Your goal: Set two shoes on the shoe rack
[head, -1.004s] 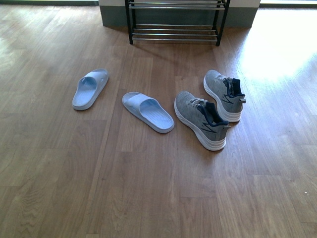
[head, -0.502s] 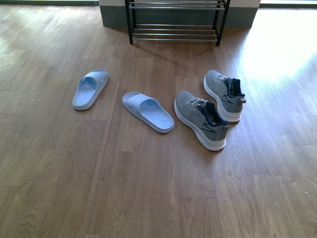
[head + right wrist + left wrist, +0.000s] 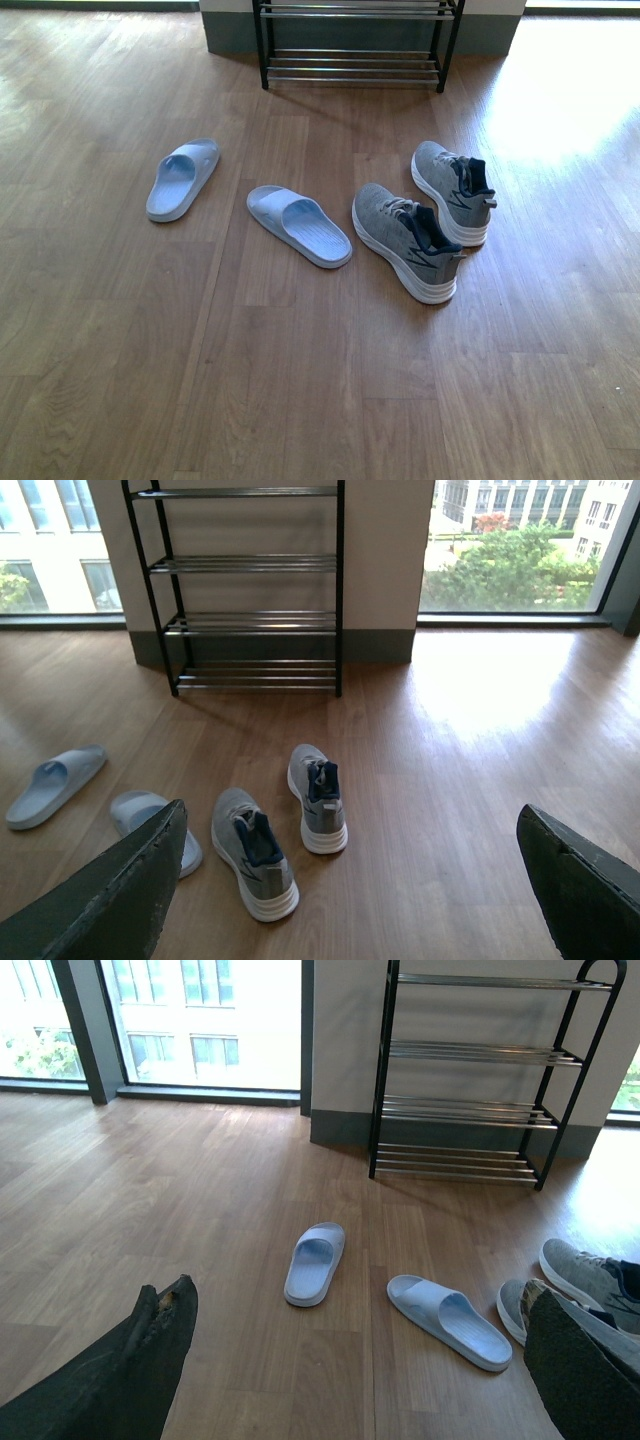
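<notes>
Two grey knit sneakers with white soles stand on the wood floor, one nearer (image 3: 405, 240) (image 3: 254, 852) and one further right (image 3: 452, 190) (image 3: 317, 796). Two pale blue slides lie to their left, one (image 3: 299, 225) (image 3: 448, 1320) close to the sneakers and one (image 3: 183, 178) (image 3: 315, 1262) further left. The shoe rack (image 3: 352, 45) (image 3: 470, 1080) (image 3: 245, 590), black frames and chrome rods, stands against the far wall with bare shelves. My left gripper (image 3: 360, 1360) and right gripper (image 3: 350, 880) are both open, well above the floor and short of the shoes, holding nothing. Neither arm shows in the front view.
Grey skirting and a white wall (image 3: 225, 30) back the rack. Large windows (image 3: 200, 1020) (image 3: 520, 540) flank it. A bright patch of sunlight (image 3: 570, 90) falls on the floor right of the sneakers. Open wood floor (image 3: 300, 380) lies in front of the shoes.
</notes>
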Tool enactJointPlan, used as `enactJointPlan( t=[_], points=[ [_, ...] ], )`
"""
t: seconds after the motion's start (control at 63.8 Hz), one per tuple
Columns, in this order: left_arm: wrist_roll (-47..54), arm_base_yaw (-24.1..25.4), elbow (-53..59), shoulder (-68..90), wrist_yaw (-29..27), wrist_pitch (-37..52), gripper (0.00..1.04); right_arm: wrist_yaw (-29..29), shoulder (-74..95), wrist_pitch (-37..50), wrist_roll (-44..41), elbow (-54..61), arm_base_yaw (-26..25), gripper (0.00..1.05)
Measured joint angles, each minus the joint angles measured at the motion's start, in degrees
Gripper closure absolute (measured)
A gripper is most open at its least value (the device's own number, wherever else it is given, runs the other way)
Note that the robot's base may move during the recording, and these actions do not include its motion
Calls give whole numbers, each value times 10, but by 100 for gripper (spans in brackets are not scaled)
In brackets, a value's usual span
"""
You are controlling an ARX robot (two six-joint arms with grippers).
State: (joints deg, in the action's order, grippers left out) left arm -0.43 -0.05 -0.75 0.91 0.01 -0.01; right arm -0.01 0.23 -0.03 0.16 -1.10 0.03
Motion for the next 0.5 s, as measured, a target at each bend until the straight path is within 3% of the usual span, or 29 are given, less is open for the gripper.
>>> enactJointPlan(
  t=[0.502],
  points=[
    [0, 0, 0, 0, 0, 0, 9, 0, 0, 0, 0, 0, 0, 9]
  ],
)
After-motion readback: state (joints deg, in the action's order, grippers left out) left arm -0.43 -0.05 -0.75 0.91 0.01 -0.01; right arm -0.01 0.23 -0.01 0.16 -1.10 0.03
